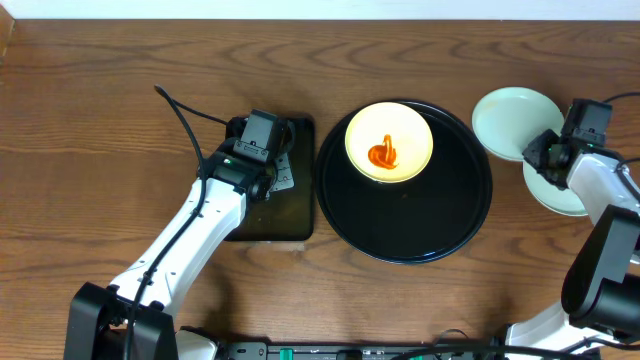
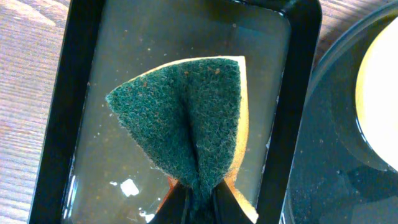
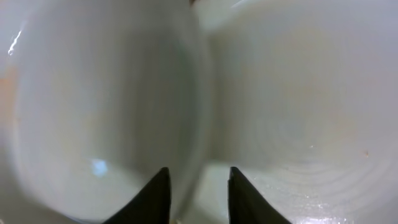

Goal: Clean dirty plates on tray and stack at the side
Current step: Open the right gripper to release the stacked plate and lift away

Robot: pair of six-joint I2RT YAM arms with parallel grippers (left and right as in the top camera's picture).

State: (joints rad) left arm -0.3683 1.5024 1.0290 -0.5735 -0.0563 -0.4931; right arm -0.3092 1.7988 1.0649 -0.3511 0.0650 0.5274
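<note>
The pale yellow plate (image 1: 389, 143) with an orange-red sauce smear lies at the back of the round black tray (image 1: 440, 225); part of it shows in the left wrist view (image 2: 379, 87). Two pale mint-green plates sit right of the tray, one (image 1: 510, 118) overlapping the other (image 1: 562, 195). My right gripper (image 1: 546, 150) (image 3: 199, 177) is closing on the rim of the upper mint plate (image 3: 106, 106) above the lower one (image 3: 298, 106). My left gripper (image 1: 270, 150) (image 2: 200, 202) is shut on a green sponge (image 2: 186, 115) over the rectangular tray.
The small rectangular black tray (image 1: 285, 225) (image 2: 87, 37) stands left of the round tray and holds shallow water. A black cable (image 1: 185, 115) runs along my left arm, above the wooden table.
</note>
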